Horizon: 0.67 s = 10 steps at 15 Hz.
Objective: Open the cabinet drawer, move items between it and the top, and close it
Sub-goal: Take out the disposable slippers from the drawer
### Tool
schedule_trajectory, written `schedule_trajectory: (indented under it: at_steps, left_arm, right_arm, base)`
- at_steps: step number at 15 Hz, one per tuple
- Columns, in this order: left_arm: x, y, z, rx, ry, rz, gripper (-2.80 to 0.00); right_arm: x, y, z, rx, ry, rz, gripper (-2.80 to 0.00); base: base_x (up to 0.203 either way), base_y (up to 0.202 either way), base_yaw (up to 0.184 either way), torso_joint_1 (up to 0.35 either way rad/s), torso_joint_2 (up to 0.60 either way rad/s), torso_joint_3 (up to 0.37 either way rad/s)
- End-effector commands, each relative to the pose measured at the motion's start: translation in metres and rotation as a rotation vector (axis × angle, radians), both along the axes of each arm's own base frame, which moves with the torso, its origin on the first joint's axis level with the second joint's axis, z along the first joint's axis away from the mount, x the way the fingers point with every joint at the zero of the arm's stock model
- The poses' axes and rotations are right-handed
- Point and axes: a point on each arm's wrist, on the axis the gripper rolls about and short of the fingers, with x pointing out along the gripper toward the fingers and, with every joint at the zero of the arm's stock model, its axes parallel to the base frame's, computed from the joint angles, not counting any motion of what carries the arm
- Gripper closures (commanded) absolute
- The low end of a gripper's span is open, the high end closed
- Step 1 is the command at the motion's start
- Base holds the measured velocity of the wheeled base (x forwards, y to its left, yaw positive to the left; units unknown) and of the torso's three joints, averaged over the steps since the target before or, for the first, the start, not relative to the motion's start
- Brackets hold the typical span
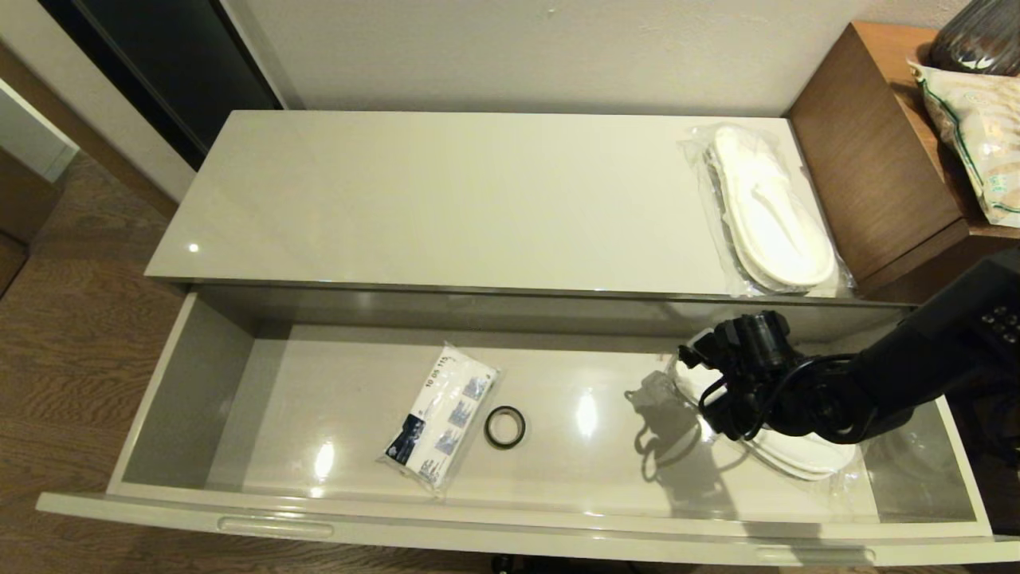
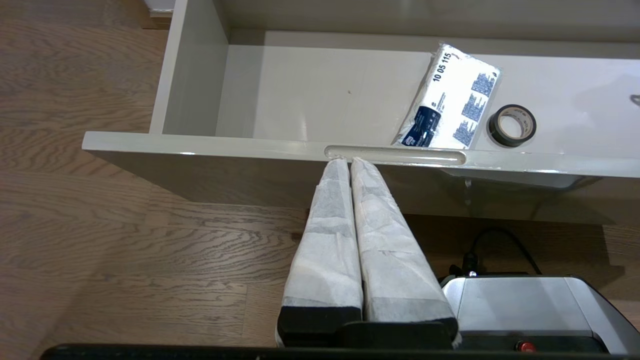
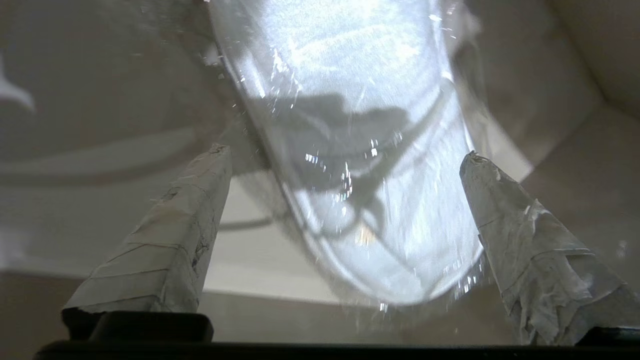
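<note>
The cabinet drawer (image 1: 185,399) stands pulled fully out below the top (image 1: 446,199). One wrapped pair of white slippers (image 1: 769,211) lies at the right end of the top. A second wrapped pair (image 1: 809,456) lies in the drawer's right end. My right gripper (image 3: 345,151) hangs open just above that pair; its fingers (image 3: 172,240) straddle the slipper (image 3: 360,165) without touching it. My left gripper (image 2: 348,161) is shut on nothing. It sits low in front of the drawer, its tips at the left end of a handle slot (image 2: 395,155).
A blue-and-white packet (image 1: 442,414) and a small black ring (image 1: 504,426) lie in the middle of the drawer. A taller brown desk (image 1: 876,159) with a bag (image 1: 980,135) on it borders the top on the right. My base (image 2: 525,310) stands on the wood floor (image 2: 125,240).
</note>
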Motion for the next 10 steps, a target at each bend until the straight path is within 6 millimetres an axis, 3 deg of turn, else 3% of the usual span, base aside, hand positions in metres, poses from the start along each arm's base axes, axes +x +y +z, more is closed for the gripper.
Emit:
schedule_trajectory:
  at_steps: [1, 6, 7, 10]
  left_arm:
    - [0.000, 0.000, 0.000, 0.000, 0.000, 0.001, 0.00]
    - [0.000, 0.000, 0.000, 0.000, 0.000, 0.001, 0.00]
    - [0.000, 0.000, 0.000, 0.000, 0.000, 0.002, 0.00]
    - [0.000, 0.000, 0.000, 0.000, 0.000, 0.001, 0.00]
  right_arm:
    - [0.009, -0.009, -0.021, -0.023, 0.025, -0.004, -2.80]
    - [0.032, -0.037, -0.038, -0.085, -0.054, 0.020, -2.80]
    - [0.032, -0.037, -0.039, -0.088, -0.052, 0.024, 0.00]
    - [0.029, -0.037, -0.036, -0.096, -0.045, 0.029, 0.00]
  base:
    - [0.000, 0.000, 0.000, 0.000, 0.00, 0.000]
    - [0.000, 0.000, 0.000, 0.000, 0.00, 0.000]
    - [0.000, 0.000, 0.000, 0.000, 0.00, 0.000]
    - [0.000, 0.000, 0.000, 0.000, 0.00, 0.000]
